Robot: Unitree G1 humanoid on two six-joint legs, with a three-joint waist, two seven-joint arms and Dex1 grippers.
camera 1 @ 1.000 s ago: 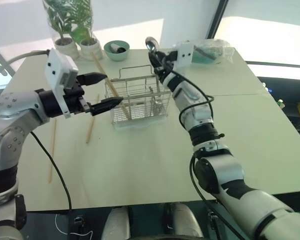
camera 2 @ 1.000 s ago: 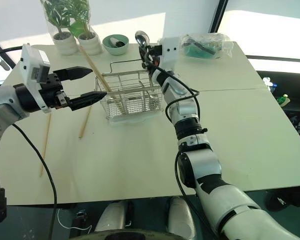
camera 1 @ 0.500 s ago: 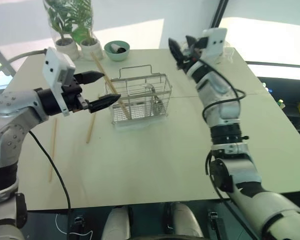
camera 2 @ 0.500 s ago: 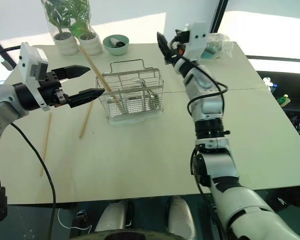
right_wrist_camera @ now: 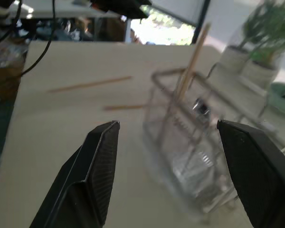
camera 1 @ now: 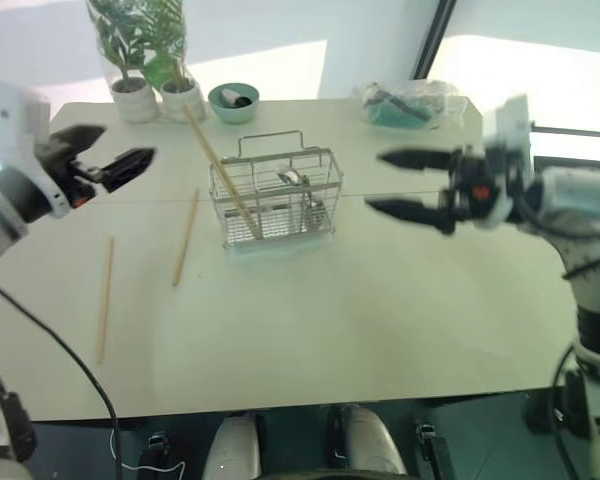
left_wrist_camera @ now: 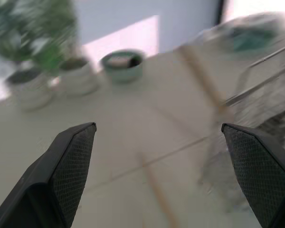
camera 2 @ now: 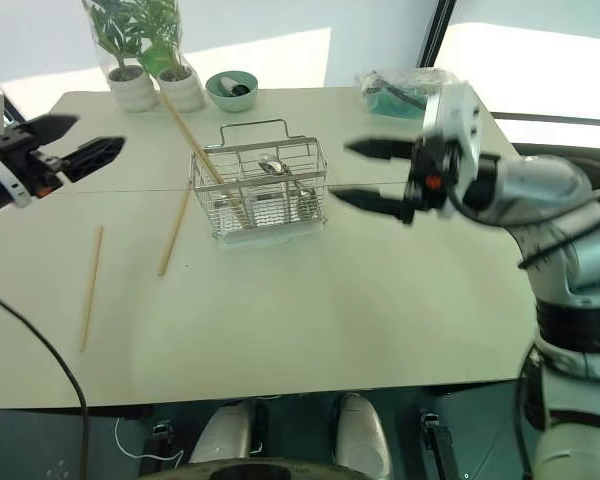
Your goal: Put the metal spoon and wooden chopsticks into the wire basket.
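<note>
On the pale table [camera 1: 310, 320], by bright windows (potted plants [camera 1: 145, 60] behind), both grippers, left [camera 1: 105, 160] and right [camera 1: 400, 185], gape empty.

Silver wire basket [camera 1: 276, 196], tan chopsticks [camera 1: 186, 237], teal bowl [camera 1: 233, 101].

The basket [camera 1: 275, 197] stands on the table [camera 1: 360, 300], a little behind its middle. The spoon [camera 2: 280, 175] lies inside the basket. One chopstick [camera 1: 220, 170] leans in the basket's left end, its top tilting back and left. Two more chopsticks lie flat on the table left of the basket: one [camera 1: 186, 237] just beside it, the other [camera 1: 105, 297] farther left and nearer the front. Behind the basket sits a bowl [camera 1: 233, 100], with two potted plants [camera 1: 145, 60] to its left and a bag [camera 1: 415, 102] at the back right.
</note>
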